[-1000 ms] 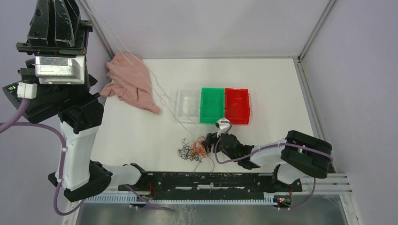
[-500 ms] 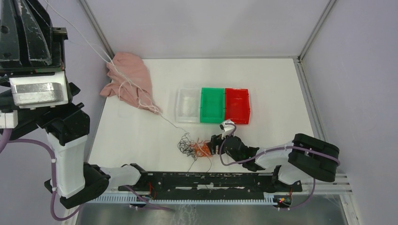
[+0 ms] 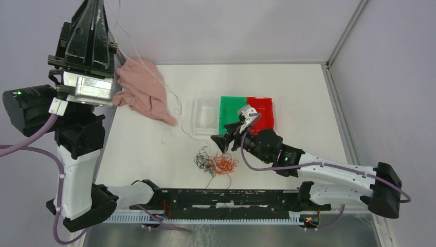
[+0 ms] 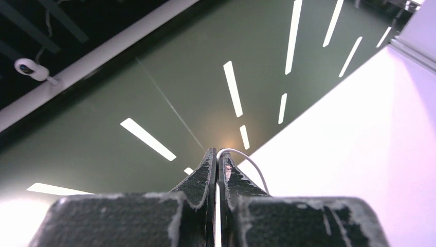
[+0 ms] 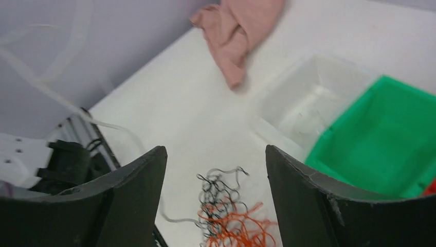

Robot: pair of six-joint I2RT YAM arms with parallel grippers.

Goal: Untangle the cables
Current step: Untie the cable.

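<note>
Top external view: the cables are seen as a small curly wad of orange and black strands lying on the white table, near its front edge. The right gripper is held at about 2 o'clock from the wad, clear of it, with its fingers spread wide. In the right wrist view the same wad is seen low between the parted fingers of that gripper, untouched. At 12 o'clock from the wad a clear bin, a green bin and a red bin are lined up side by side. A pink cloth is crumpled at 10 o'clock. The left gripper is raised high at the far left, its fingers pressed together; in the left wrist view a whitish cable is pinched at the fingertips of that gripper
</note>
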